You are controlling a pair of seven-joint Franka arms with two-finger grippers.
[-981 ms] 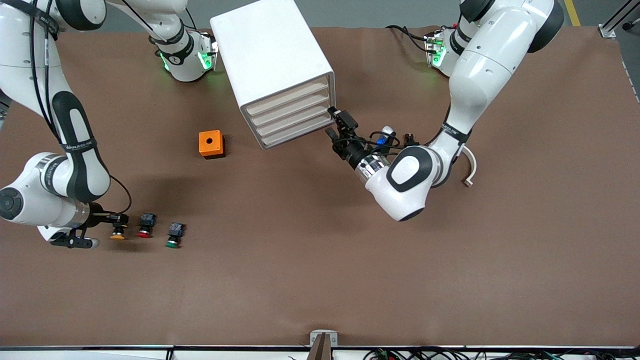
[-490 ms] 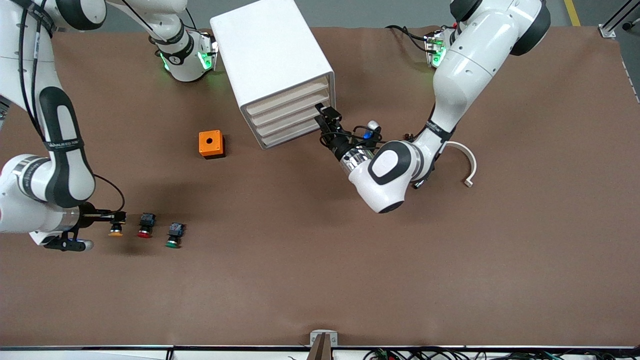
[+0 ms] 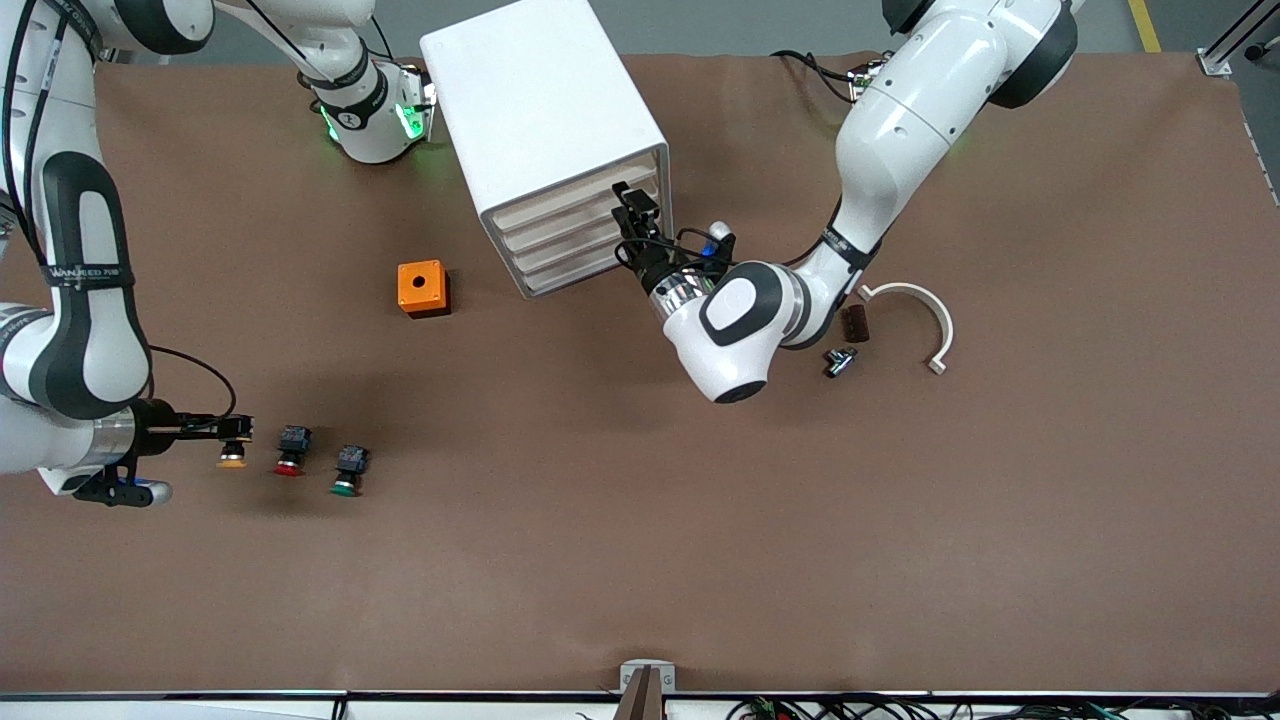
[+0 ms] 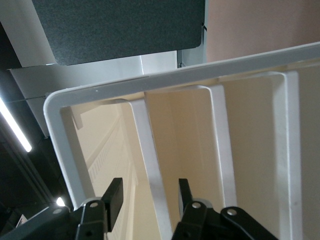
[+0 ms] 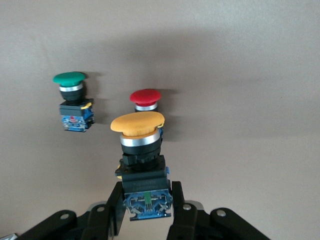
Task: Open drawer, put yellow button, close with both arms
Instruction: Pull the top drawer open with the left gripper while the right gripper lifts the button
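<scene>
The white cabinet [image 3: 540,90] stands near the arms' bases, all four drawers shut. The uppermost drawer [image 3: 572,196] is just under its top edge. My left gripper [image 3: 630,212] is open at the drawer fronts, at the left arm's end of them. In the left wrist view the left gripper [image 4: 149,196] has one finger on each side of a white ridge [image 4: 145,145], the first in from the cabinet's rim. My right gripper [image 3: 236,432] is shut on the yellow button [image 3: 232,457], whose black-and-blue body is clamped between its fingers. The right wrist view shows that gripper [image 5: 146,192] holding the yellow button [image 5: 137,123] cap forward.
The red button [image 3: 290,453] and green button [image 3: 348,472] stand on the table beside the held one; both show in the right wrist view [image 5: 145,96], [image 5: 69,78]. An orange box [image 3: 422,288] sits near the cabinet. A white curved piece [image 3: 941,311], brown block [image 3: 853,322] and small metal part [image 3: 838,360] lie by the left arm.
My left gripper has moved up to the drawer fronts, toward the upper drawers. My right arm has drawn back a little with the yellow button in its grip.
</scene>
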